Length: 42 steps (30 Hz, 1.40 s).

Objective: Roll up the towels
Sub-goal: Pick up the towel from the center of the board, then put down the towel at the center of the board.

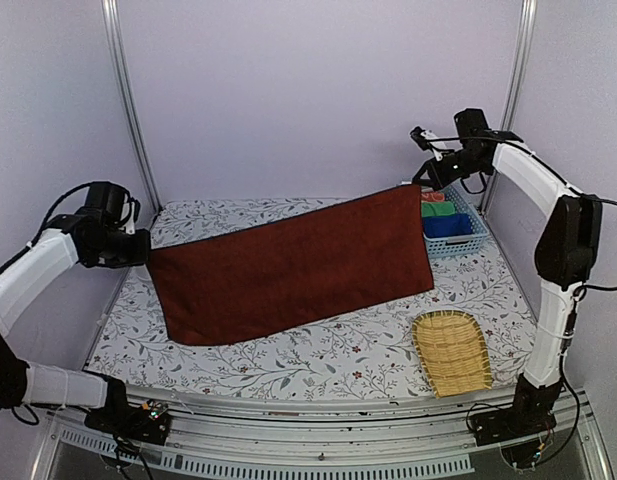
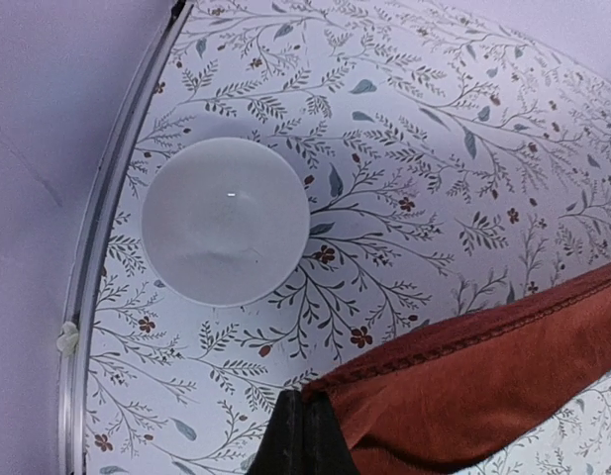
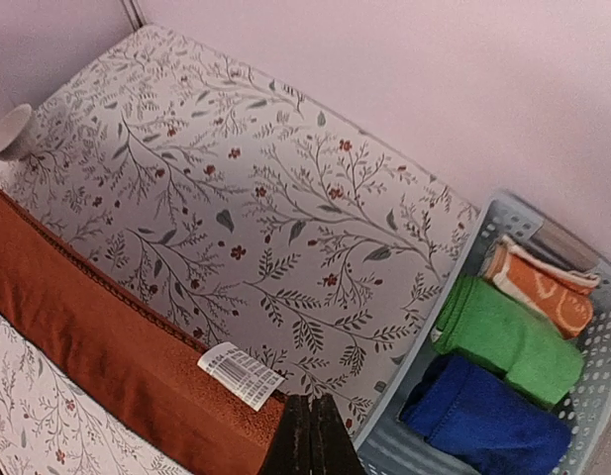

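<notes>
Towel [image 1: 288, 265] is gripped at opposite corners by left tool [image 1: 145, 250] and right tool [image 1: 416, 180], its long axis stretched between them.

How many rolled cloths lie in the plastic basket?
3 in the basket: the orange-red cloth at the far end, the green cloth in the middle, the royal blue towel nearest. Others may be hidden underneath.

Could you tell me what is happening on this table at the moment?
Both arms hold the reddish-brown towel stretched out between them over the floral table, the left gripper shut on one end and the right gripper on the other. It is not rolled yet. A bundled blue towel already sits in the plastic basket.
</notes>
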Motion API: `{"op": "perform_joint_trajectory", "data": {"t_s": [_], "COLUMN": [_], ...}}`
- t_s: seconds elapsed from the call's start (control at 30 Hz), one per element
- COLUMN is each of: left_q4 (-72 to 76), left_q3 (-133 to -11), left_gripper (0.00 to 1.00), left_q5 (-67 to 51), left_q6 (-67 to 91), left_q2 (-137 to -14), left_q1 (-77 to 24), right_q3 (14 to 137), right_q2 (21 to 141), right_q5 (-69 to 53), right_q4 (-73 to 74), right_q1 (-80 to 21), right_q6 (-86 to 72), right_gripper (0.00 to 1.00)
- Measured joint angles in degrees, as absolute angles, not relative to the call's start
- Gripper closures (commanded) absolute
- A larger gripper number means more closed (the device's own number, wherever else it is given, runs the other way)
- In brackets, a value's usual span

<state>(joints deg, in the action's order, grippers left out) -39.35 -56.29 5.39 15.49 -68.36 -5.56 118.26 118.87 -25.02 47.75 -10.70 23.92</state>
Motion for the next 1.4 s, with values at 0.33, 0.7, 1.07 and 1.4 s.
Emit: {"op": "perform_joint_trajectory", "data": {"t_s": [0.33, 0.7, 1.07, 1.4], "left_q4": [-45.6, -54.3, -54.1, -41.6], "left_q3": [-60.5, -66.1, -55.9, -47.6], "left_gripper": [1.00, 1.00, 1.00, 0.78], "left_q5": [2.2, -4.3, -5.7, 2.6], "left_q6": [18.2, 20.9, 25.2, 28.2], "left_q2": [-48.9, -34.0, -41.0, -72.7], "left_q1": [-6.2, -8.1, -8.1, -7.4], "right_q3": [102.8, 83.1, 86.0, 123.9], "right_q2": [99.1, 76.1, 88.8, 136.9], "right_q5": [-30.8, -31.1, -32.2, -29.5], "right_q4": [42.4, 40.0, 33.8, 37.7], "right_q1": [-9.0, -8.9, -8.9, -9.8], "right_q6": [21.8, 23.0, 23.9, 24.1], "right_gripper": [0.98, 0.98, 0.98, 0.76]}}
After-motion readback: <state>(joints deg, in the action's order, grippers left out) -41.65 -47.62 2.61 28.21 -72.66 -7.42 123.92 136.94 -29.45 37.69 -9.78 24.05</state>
